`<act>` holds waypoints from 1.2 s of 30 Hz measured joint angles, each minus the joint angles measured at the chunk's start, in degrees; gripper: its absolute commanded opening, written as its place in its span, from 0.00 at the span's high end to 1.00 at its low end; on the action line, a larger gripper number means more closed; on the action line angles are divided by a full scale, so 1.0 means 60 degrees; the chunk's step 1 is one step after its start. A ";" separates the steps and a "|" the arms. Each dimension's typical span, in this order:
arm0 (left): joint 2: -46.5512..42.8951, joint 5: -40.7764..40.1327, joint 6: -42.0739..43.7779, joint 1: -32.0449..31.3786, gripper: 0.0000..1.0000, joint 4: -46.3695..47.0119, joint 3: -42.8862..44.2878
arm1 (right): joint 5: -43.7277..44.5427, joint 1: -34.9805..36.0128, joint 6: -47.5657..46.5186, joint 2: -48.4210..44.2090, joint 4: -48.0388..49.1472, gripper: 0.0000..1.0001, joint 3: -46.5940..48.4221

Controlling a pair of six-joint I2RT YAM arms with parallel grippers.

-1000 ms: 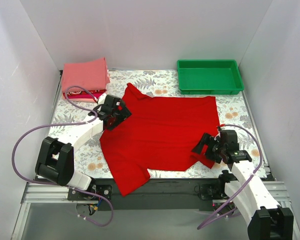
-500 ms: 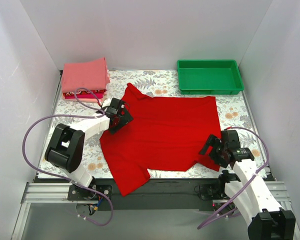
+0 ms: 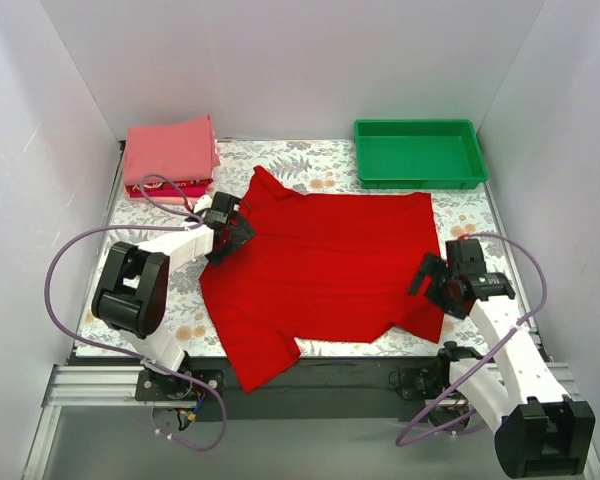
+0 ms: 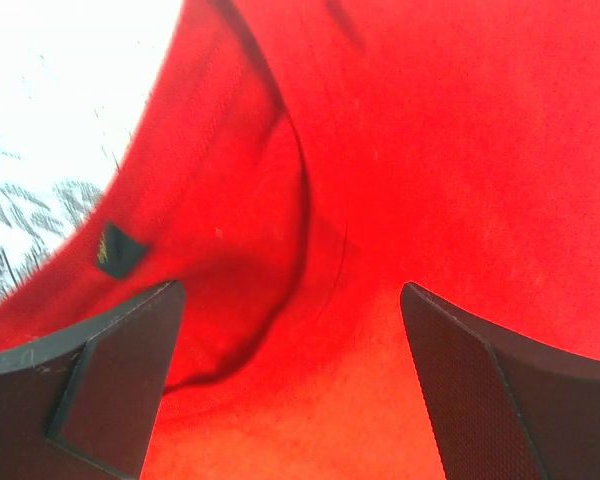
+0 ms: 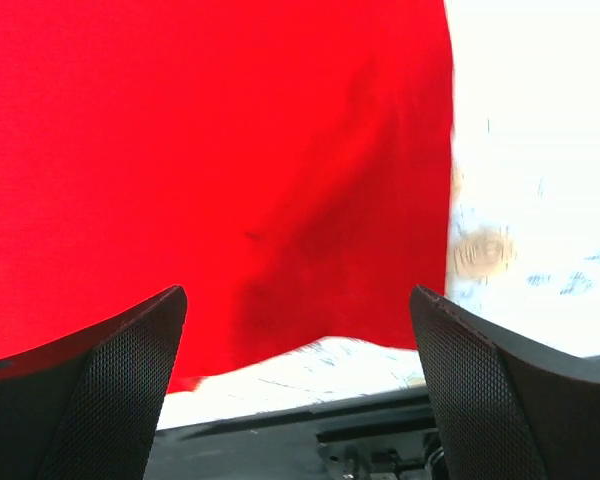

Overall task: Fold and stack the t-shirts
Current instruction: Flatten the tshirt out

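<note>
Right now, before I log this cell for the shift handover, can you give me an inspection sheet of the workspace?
Surface: floral-patterned table, partly covered by cloth.
Job's things: red t-shirt spread flat mid-table; folded t-shirts stacked at the far left corner.
Clutter: green tray at the far right, nothing in it.
Pincers: left pincer open over the shirt's collar; right pincer open over its near right hem.
Cables: purple cables loop beside both arms.
Surroundings: plain white walls on three sides.
</note>
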 measured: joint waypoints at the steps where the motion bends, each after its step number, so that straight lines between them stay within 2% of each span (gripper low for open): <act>1: 0.0044 0.0022 0.0004 0.0102 0.11 0.0007 0.0040 | 0.0036 0.0000 -0.0102 0.0066 0.0015 0.02 0.0288; 5: 0.0131 0.0226 0.0036 0.0401 0.11 0.0182 0.0091 | -0.0022 0.0000 -0.0820 0.0645 0.0809 0.02 0.1450; 8: 0.0197 0.0477 0.0044 0.0688 0.11 0.0335 0.0124 | -0.0510 0.0000 -0.1239 0.1271 0.1800 0.02 0.1523; 13: 0.0412 0.0521 0.0106 0.1013 0.11 0.0576 0.0306 | -0.1432 0.0007 -0.1774 0.3552 0.3599 0.02 0.1555; 20: 0.0630 0.0495 0.0215 0.1096 0.11 0.0568 0.0561 | -0.1133 0.0011 -0.2342 0.5839 0.4473 0.02 0.2324; 26: 0.0834 0.0404 0.0255 0.1184 0.11 0.0459 0.0834 | -0.0951 0.0011 -0.2565 0.6706 0.4845 0.02 0.3056; 36: 0.0688 0.0448 0.0517 0.1341 0.10 0.0018 0.0929 | -0.1220 0.0011 -0.3504 0.7267 0.5402 0.02 0.4444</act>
